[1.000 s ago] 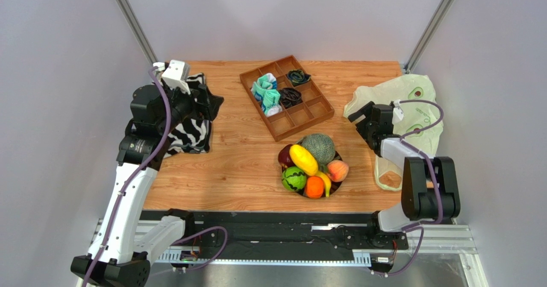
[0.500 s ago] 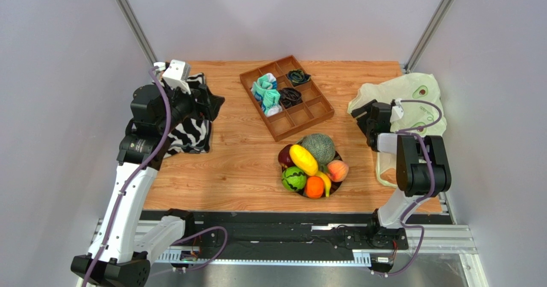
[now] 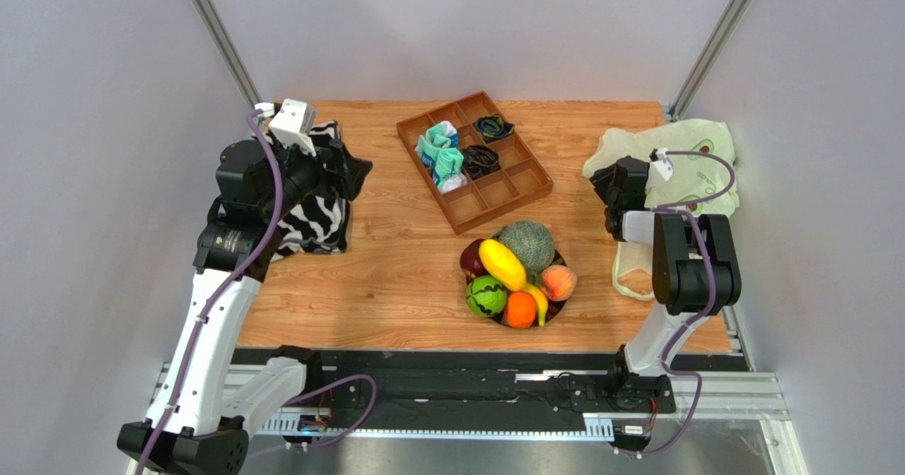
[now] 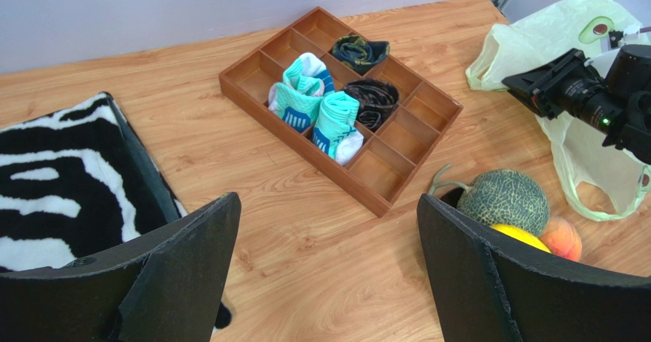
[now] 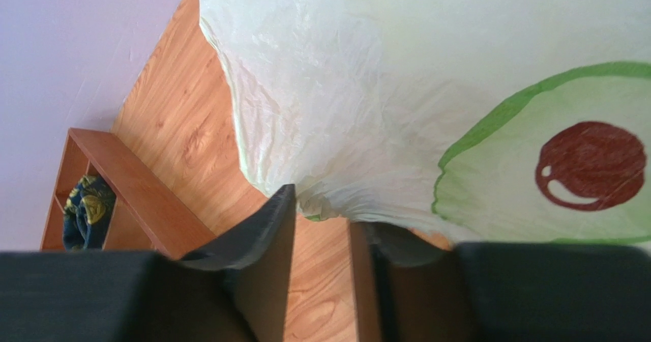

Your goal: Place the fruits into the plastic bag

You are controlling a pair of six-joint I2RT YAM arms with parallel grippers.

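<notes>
The fruits sit piled in a dark bowl on the table: netted melon [image 3: 528, 245], yellow oblong fruit [image 3: 501, 264], dark red apple [image 3: 472, 260], peach [image 3: 559, 282], orange [image 3: 519, 310], banana [image 3: 540, 303] and striped green ball [image 3: 487, 296]. The plastic bag [image 3: 690, 162] lies crumpled at the back right, handle loop trailing forward. My right gripper [image 5: 325, 216] is at the bag's left edge [image 5: 321, 128]. Its jaws are narrowed to a small gap, with a fold of bag at the tips; whether they pinch it is unclear. My left gripper [image 4: 328, 201] hovers wide open and empty over bare wood by the zebra cloth.
A wooden divider tray [image 3: 510, 194] holding teal and black cloth rolls sits at the back centre. The zebra-striped folded cloth [image 3: 313, 215] lies at the left under my left arm. Grey walls close in on both sides, near the bag.
My right gripper has moved back and right along the bag's edge while its jaws closed from wide to narrow. The bag shifted slightly toward the back. The left arm stayed still.
</notes>
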